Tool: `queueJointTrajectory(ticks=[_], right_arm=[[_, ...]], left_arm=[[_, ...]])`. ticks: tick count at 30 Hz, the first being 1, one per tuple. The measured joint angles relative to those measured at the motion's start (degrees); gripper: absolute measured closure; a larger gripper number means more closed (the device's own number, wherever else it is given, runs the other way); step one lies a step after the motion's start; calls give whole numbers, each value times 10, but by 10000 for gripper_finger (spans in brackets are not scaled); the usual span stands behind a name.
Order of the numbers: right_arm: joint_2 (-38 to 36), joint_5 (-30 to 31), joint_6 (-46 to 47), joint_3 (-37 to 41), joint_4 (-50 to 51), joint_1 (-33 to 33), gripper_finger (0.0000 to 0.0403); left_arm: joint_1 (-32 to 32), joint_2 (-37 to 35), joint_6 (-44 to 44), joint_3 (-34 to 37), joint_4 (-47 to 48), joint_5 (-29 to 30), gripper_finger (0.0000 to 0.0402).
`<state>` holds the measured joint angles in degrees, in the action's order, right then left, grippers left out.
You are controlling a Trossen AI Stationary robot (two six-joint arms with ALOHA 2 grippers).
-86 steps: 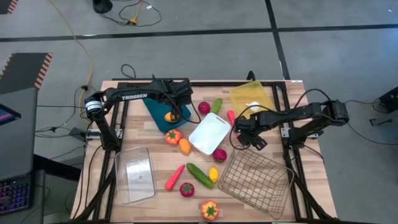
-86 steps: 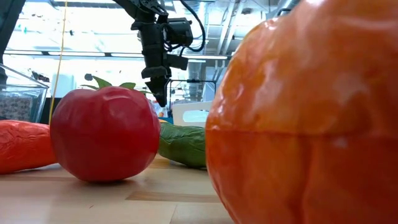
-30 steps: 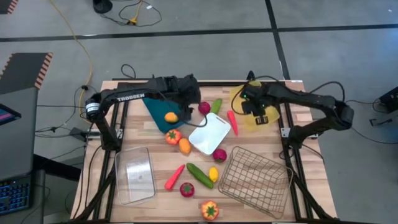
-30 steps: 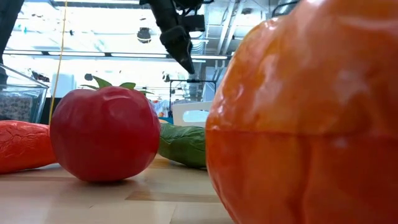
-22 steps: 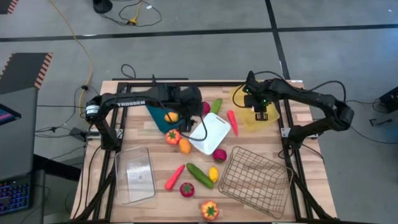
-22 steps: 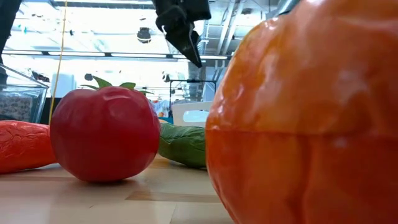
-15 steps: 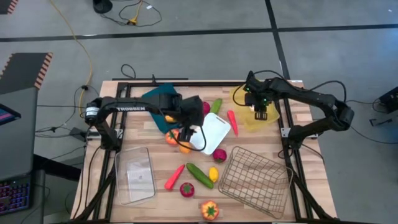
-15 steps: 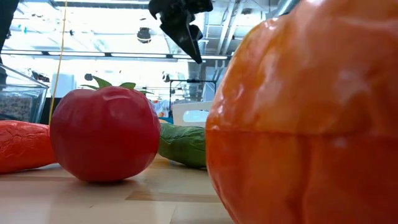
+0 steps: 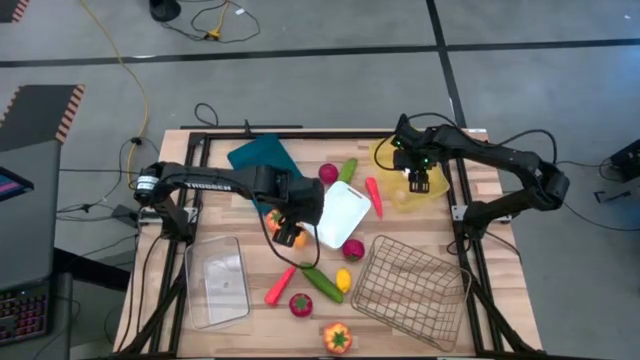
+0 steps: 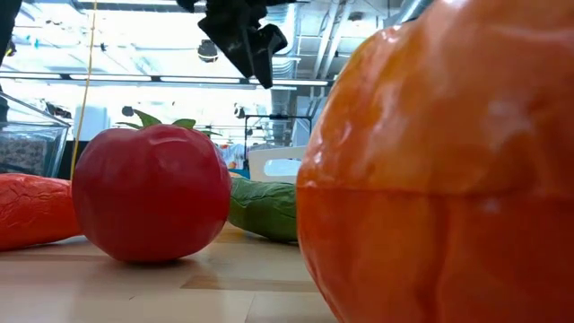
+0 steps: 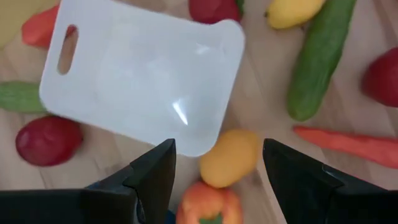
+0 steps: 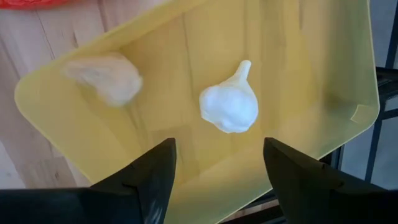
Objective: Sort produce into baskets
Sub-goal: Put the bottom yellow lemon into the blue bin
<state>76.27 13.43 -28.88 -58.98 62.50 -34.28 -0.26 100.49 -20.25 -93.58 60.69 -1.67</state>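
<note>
My left gripper is open and hovers above a yellow-orange citrus and an orange-red pepper, which lie on the table beside the white tray. In the low view it hangs high above the table. My right gripper is open over the translucent yellow tray, which holds two white garlic bulbs. The teal tray lies at the far left.
On the near half of the table lie a cucumber, a small lemon, a carrot, a tomato and a pepper. The wire basket is near right and the clear bin near left.
My left gripper has left the teal tray and gone toward the table's near edge, and now stands over the citrus and pepper beside the white tray. My right gripper has moved up and toward the far edge, to over the yellow tray.
</note>
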Motion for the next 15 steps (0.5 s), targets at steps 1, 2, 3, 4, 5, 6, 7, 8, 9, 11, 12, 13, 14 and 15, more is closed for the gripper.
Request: queueJointTrajectory(ticks=[1,2,3,4,5,6,7,8,9,11,12,13,14,15], right_arm=[[0,0,0,0,0,0,133],[0,0,0,0,-1,0,133],[0,0,0,0,-2,0,133],[0,0,0,0,-3,0,133],[0,0,0,0,-4,0,133],[0,0,0,0,-5,0,133],[0,0,0,0,-8,0,132],[0,0,0,0,-11,0,132],[0,0,0,0,-16,0,132],[0,0,0,0,-23,0,132],[0,0,0,0,-26,0,132],[0,0,0,0,-28,0,132],[0,0,0,0,-31,0,132],[0,0,0,0,-32,0,132]], left_arm=[[-4,0,-1,0,-3,0,173],[-9,0,-3,0,-8,0,173],[-14,0,-5,0,-17,0,173],[-19,0,-5,0,-29,0,173],[-23,0,-5,0,-45,-1,173],[-28,0,-8,0,-61,-6,173],[-33,0,-14,0,-78,-11,173],[-39,0,-21,0,-96,-13,173],[-44,0,-30,0,-116,-15,173],[-55,0,-46,0,-149,-16,173],[-60,2,-51,0,-163,-16,173],[-64,7,-52,0,-183,-16,173],[-69,10,-52,0,-201,-16,173],[-74,15,-52,0,-208,-16,173]])
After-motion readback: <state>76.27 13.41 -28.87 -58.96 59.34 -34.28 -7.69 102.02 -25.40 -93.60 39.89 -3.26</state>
